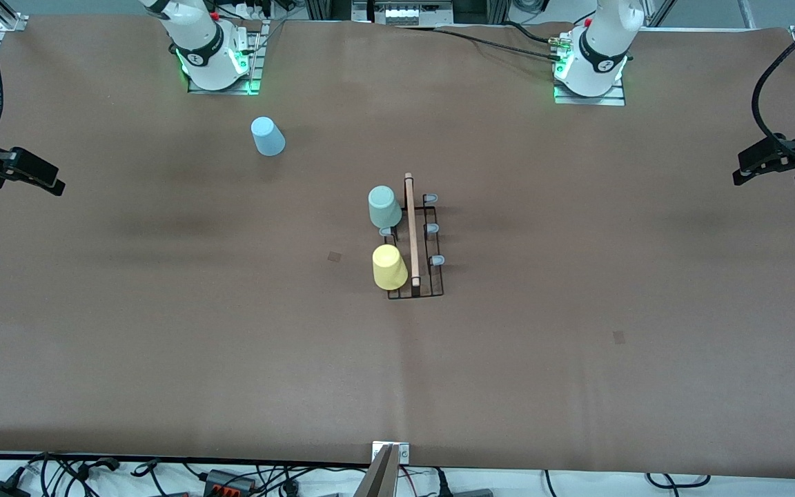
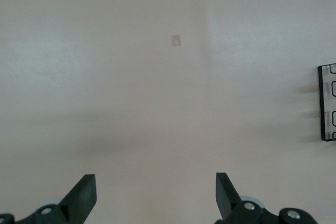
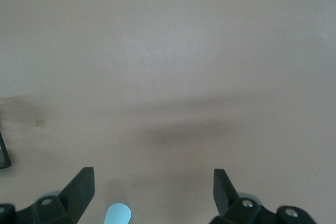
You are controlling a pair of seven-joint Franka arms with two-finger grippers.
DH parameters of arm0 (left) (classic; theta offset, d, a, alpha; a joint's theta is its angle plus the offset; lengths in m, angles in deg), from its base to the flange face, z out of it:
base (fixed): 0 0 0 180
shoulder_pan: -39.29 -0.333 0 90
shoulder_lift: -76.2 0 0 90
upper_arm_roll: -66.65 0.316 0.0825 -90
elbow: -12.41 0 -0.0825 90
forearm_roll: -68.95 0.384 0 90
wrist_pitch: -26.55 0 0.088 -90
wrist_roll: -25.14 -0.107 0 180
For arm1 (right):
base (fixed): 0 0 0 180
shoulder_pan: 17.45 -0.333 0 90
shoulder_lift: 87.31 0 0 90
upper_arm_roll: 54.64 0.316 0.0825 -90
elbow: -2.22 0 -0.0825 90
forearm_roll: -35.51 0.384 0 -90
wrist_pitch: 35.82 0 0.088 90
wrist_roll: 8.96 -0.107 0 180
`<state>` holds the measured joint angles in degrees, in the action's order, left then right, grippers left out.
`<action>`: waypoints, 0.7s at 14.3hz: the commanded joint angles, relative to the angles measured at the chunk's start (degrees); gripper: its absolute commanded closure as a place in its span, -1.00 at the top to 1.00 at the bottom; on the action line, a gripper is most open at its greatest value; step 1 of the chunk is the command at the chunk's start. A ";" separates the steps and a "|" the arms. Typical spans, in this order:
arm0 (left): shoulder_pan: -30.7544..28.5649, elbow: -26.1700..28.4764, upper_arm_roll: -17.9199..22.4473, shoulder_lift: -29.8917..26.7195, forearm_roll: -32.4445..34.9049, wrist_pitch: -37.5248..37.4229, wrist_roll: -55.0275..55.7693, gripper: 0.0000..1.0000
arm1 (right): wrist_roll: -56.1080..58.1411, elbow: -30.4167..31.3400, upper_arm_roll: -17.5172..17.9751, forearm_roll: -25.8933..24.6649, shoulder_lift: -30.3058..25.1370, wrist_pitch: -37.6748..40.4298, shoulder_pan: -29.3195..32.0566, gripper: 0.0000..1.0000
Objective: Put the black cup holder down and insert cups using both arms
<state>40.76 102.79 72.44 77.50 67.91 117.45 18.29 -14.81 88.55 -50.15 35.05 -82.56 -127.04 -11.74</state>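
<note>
So the black cup holder [image 1: 417, 243] is already placed with the pale green cup [image 1: 384, 206] and yellow cup [image 1: 389, 267] hung on it, only the light blue cup [image 1: 268, 136] is left out near the right arm's base, and both the left gripper [image 2: 156, 192] and right gripper [image 3: 153, 190] are held wide open over bare table.

Non-task items in view
Brown table cover [image 1: 163, 331]; two small square marks [image 1: 335, 257]; cables [image 1: 163, 476] along near edge.
</note>
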 commanded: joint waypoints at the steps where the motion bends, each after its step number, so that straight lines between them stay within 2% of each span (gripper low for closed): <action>1: -0.42 -1.09 -0.25 0.19 -0.89 -0.99 -1.06 1.00 | 1.36 -0.64 0.53 0.99 0.18 0.16 1.31 1.00; 10: -0.42 -1.09 -0.25 0.10 -0.89 -0.99 -1.06 1.00 | 4.62 -0.81 -0.53 0.11 0.18 0.77 0.79 1.00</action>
<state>40.76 102.79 72.44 77.50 67.91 117.45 18.28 -11.45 88.55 -50.80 35.05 -82.47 -127.03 -10.96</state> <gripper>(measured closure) 0.000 0.000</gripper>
